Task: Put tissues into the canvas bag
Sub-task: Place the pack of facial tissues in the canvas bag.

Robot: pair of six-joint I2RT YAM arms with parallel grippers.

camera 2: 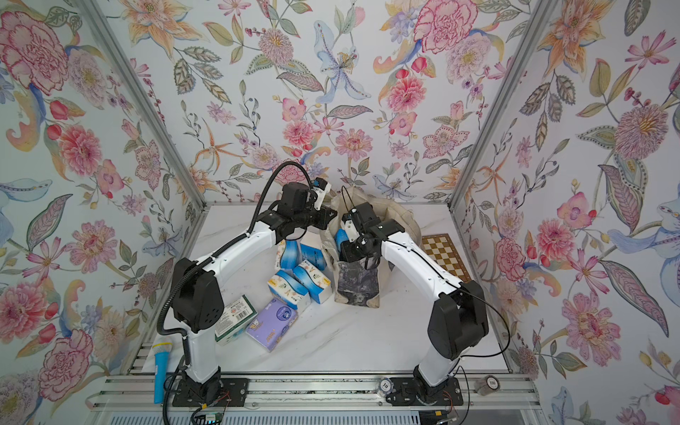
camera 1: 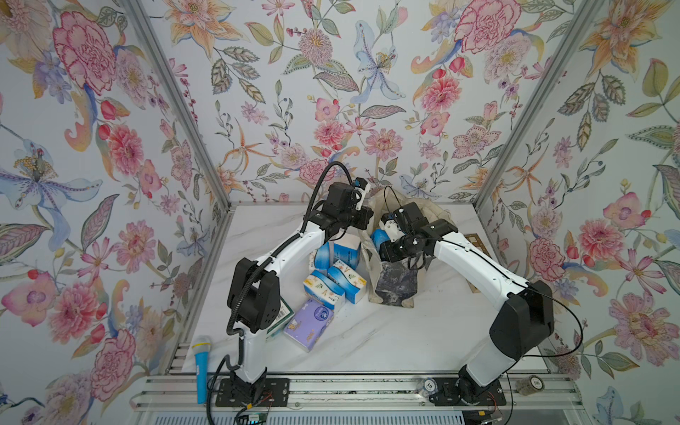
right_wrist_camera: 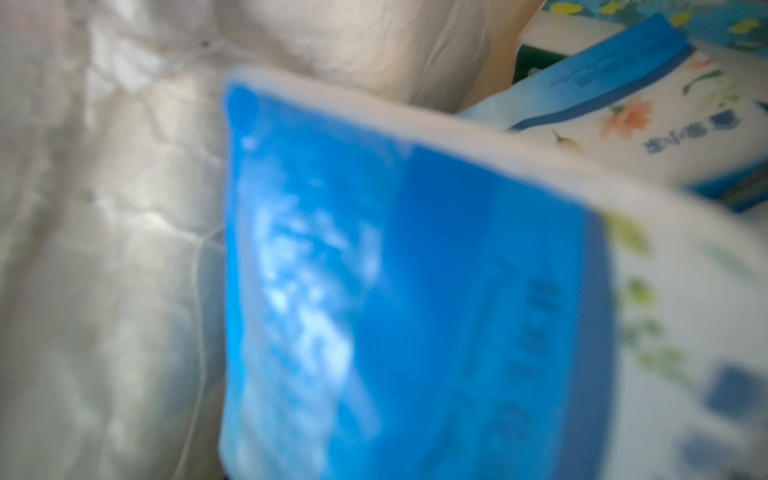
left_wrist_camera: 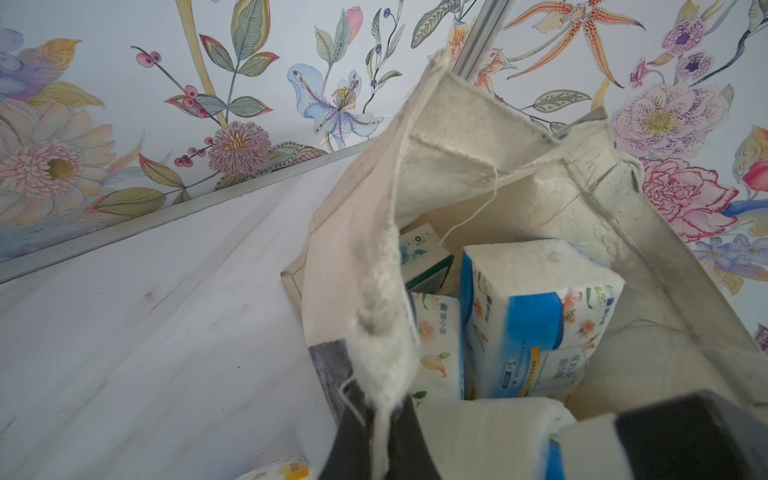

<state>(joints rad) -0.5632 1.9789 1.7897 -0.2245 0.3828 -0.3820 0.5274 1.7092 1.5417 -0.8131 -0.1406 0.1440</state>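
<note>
Right claw (camera 1: 383,238) clamps blue pack (right_wrist_camera: 374,291) within canvas bag (left_wrist_camera: 457,137).

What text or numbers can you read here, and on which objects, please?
"10": chip on the front rail.
"100": token on the same rail.
Print on the tissue packs and digits on the barcoded pack: too small or blurred to read.

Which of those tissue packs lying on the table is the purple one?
The lilac pack at the front of the table, next to the green-white barcode pack. The other loose packs are blue and white.
</note>
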